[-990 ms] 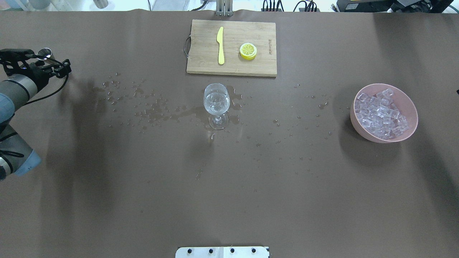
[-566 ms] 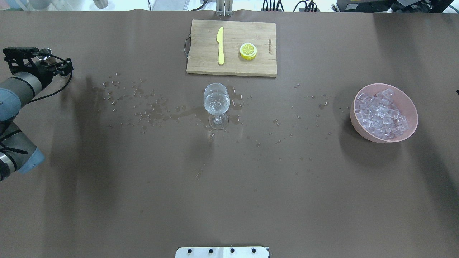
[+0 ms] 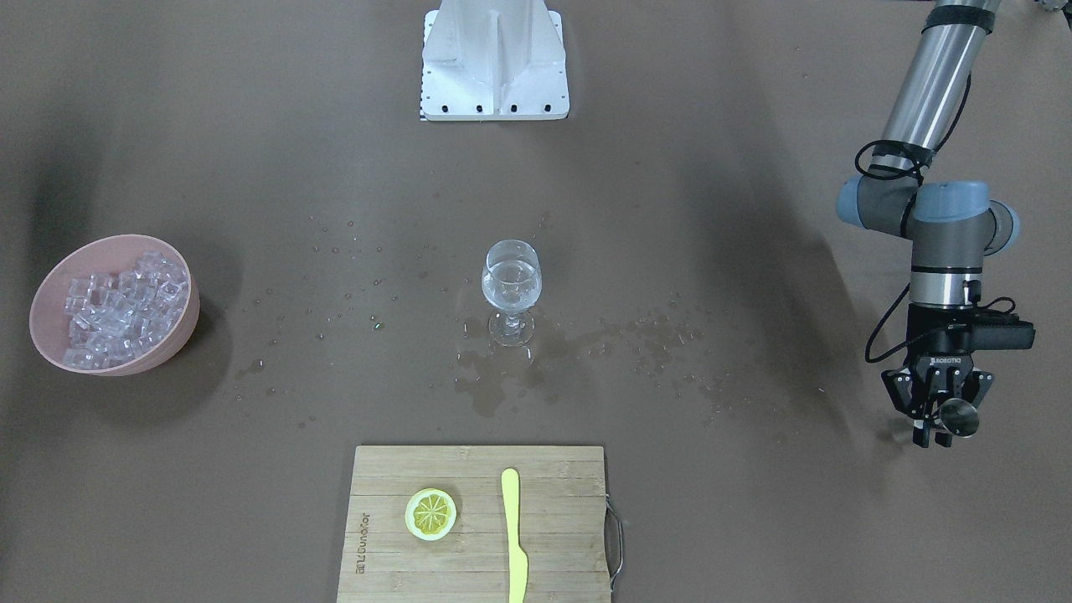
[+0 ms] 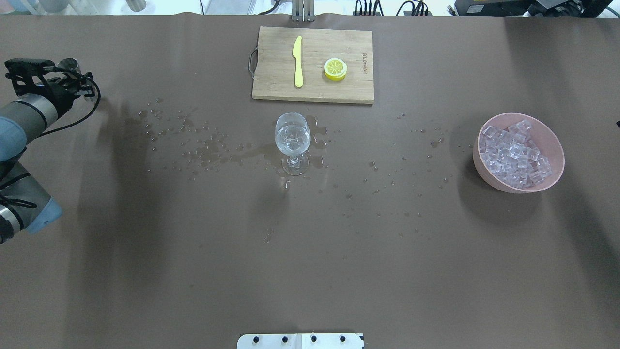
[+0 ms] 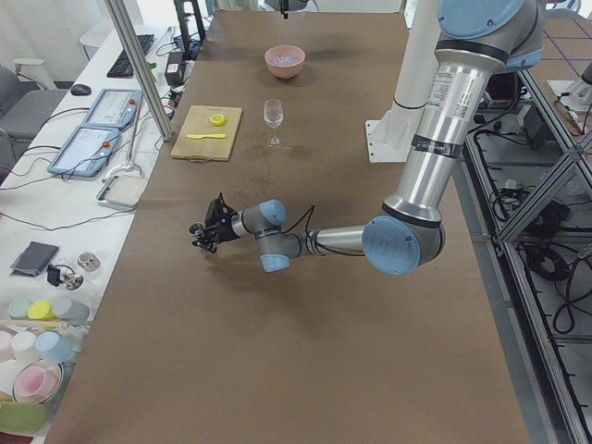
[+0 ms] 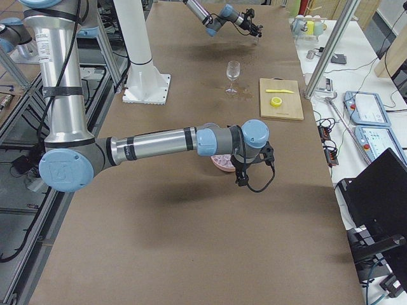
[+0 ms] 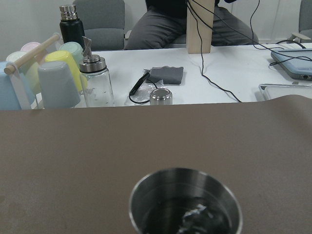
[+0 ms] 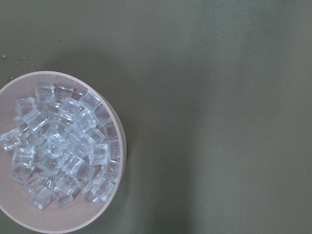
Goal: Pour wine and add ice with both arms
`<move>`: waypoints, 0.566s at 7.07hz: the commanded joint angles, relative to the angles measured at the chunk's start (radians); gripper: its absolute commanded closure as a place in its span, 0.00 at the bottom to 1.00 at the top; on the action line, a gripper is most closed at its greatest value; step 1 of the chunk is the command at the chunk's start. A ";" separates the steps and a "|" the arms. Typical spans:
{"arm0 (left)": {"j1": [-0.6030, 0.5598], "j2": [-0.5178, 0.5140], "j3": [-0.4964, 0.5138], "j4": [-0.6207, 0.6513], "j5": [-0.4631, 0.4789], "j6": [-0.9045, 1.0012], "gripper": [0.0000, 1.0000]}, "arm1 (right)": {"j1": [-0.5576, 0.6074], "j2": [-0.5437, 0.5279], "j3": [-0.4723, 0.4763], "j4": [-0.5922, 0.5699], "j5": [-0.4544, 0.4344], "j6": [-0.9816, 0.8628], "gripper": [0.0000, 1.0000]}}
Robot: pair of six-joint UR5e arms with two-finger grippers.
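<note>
A stemmed glass [image 4: 292, 138] stands at the table's middle with some clear wine in it; it also shows in the front view [image 3: 511, 285]. The ice [image 4: 515, 152] fills a pink bowl [image 4: 557, 167] at the right, and shows in the right wrist view [image 8: 58, 151]. My left gripper [image 4: 72, 76] is at the far left edge, shut on a small steel cup [image 3: 960, 418] held tilted. The left wrist view shows a trace of liquid in the cup [image 7: 185, 207]. My right gripper [image 6: 243, 175] hovers over the bowl; it is open.
A wooden cutting board [image 4: 271, 58] at the far middle holds a yellow knife [image 4: 298, 60] and a lemon slice [image 4: 335, 69]. Spilled droplets [image 4: 208, 148] spread around the glass. The white base block [image 3: 494, 59] is on the near side. Bottles and cups [image 7: 95, 78] stand beyond the table's far edge, at the left.
My left gripper has shifted slightly away from me with the steel cup and turned a little. The glass, bowl and board have not moved.
</note>
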 commanded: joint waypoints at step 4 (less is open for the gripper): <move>0.010 0.043 -0.337 0.021 -0.061 0.044 1.00 | 0.000 0.000 -0.001 -0.002 0.002 0.000 0.00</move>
